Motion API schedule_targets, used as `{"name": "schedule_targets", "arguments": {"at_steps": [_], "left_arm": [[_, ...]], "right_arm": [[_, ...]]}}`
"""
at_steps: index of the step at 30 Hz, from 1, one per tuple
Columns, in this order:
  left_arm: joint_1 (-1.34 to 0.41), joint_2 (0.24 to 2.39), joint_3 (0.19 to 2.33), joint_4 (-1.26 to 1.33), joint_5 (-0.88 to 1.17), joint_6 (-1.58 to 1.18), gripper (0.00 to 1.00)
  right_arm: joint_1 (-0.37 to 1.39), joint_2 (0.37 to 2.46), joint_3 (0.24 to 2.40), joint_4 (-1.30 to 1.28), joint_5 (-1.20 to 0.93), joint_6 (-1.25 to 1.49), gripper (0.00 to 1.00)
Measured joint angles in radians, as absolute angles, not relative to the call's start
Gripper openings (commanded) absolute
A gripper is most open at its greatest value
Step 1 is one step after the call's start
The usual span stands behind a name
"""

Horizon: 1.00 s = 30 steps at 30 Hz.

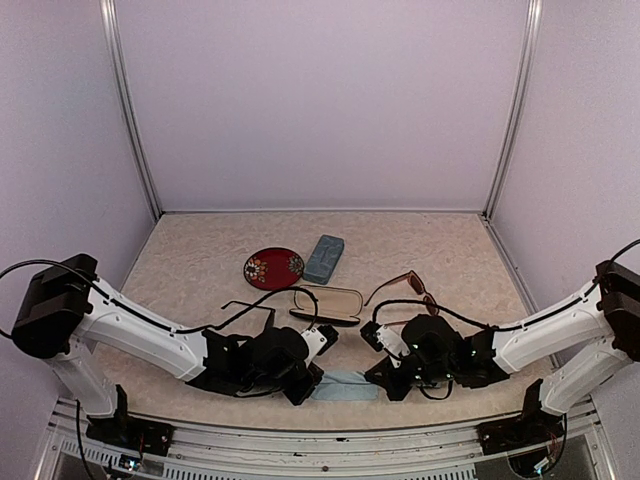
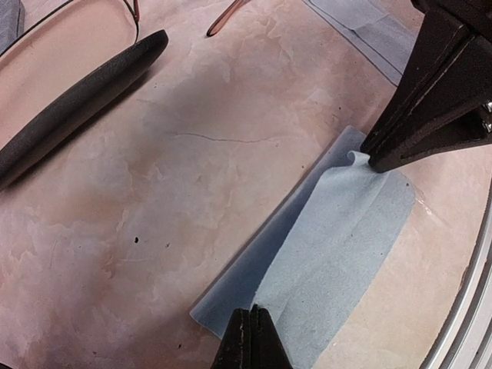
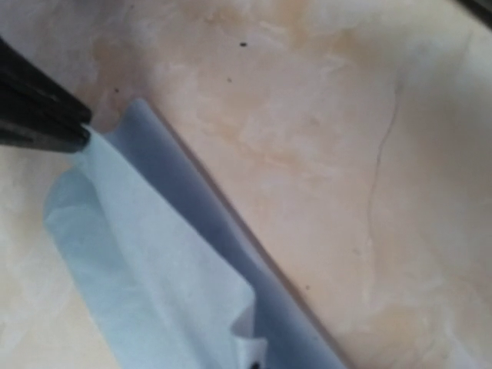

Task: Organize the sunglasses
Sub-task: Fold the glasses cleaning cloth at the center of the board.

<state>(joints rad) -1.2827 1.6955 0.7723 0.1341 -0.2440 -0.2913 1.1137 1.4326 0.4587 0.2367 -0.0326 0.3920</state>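
Left gripper (image 2: pixel 250 338): jaws found fully closed, pinching the near edge of a light blue cloth (image 2: pixel 330 254). Right gripper (image 1: pixel 392 384): jaws likewise closed, tips nipping the cloth's opposite corner, which was puckered at the contact point. The cloth's held edge was raised off the table (image 1: pixel 190 260) between the two grippers, the cloth, partly folded over itself.

Both arms were stretched low and inward from their bases, wrists angled down, tips facing one another across the cloth at the table's near edge.

The reddish-brown sunglasses (image 1: pixel 406 289) lay open on the table just beyond the right wrist, touched by neither gripper. The thin black-framed pair (image 1: pixel 248 306) lay beyond the left wrist, partly crossed by a cable. A black oval case (image 1: pixel 325 318) sat between the two pairs.
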Motion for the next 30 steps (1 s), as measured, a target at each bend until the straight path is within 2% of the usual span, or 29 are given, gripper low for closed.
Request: {"name": "schedule_targets", "arguments": {"at_steps": [21,30], "left_arm": [[-1.310,1.711,0.772,0.128,-0.245,-0.305,0.00],[-1.328,1.711,0.772,0.125,-0.250,-0.311,0.02]], "right_arm": [[1.131,1.441,0.445,0.237,-0.022,0.414,0.00],[1.146,1.434,0.416,0.250,-0.034,0.434,0.07]]}}
